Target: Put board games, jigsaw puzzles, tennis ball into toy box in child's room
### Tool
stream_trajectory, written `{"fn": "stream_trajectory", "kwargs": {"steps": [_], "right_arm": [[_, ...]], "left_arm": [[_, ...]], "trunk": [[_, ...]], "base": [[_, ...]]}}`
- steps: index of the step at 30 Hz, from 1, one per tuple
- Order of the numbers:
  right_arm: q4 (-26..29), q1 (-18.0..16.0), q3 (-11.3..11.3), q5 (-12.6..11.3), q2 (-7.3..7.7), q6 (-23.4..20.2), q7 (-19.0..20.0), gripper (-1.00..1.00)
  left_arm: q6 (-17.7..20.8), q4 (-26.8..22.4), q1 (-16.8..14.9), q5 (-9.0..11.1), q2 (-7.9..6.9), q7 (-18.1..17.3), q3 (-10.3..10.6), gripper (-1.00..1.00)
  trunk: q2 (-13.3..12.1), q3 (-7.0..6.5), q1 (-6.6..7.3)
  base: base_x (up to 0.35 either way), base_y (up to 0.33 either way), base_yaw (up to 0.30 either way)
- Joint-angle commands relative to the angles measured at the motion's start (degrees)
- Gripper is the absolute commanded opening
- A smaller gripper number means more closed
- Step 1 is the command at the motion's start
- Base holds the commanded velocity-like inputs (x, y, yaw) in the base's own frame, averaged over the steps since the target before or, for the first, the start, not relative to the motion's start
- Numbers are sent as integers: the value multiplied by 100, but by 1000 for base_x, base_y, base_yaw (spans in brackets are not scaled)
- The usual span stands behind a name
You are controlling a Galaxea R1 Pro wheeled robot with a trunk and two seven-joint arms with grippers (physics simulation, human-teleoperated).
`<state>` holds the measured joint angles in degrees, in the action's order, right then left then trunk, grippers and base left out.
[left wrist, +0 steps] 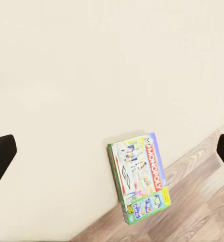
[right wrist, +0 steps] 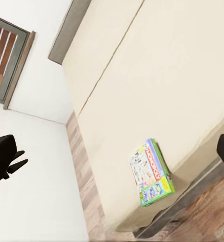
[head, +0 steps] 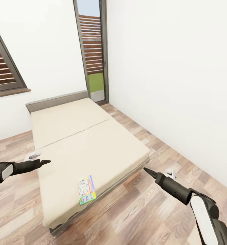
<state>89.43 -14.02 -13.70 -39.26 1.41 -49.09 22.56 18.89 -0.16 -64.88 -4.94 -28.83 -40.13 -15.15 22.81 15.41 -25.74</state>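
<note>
Reaching for the board game (head: 86, 190) lying flat at the near edge of the bed (head: 76, 136), both grippers are hanging wide and empty, and the left gripper (head: 45, 162) is off to one side of the box.

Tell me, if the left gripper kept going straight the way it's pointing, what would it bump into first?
Probably the bed's mattress. The left gripper looks down onto its bare top, with the Monopoly box just beside that line. Depth is hard to judge.

We count one Monopoly board game (head: 86, 190), lying at six o'clock on one bed (head: 76, 136); one window (head: 2, 68); one glazed door (head: 92, 51); two robot arms.
</note>
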Motion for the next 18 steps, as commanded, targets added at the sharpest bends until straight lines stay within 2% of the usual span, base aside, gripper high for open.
{"fn": "stream_trajectory", "kwargs": {"steps": [1, 18], "right_arm": [[3, -4, -10, 14, 0, -30, 30, 100], [4, -5, -10, 14, -12, -30, 29, 100]], "left_arm": [[35, -2, -7, -51, 0, -17, -49, 100], [35, -2, -7, -51, 0, -21, -49, 100]], "trunk": [[11, 11, -4], [11, 0, -4]], "base": [[93, -111, 291], [87, -104, 290]]}}
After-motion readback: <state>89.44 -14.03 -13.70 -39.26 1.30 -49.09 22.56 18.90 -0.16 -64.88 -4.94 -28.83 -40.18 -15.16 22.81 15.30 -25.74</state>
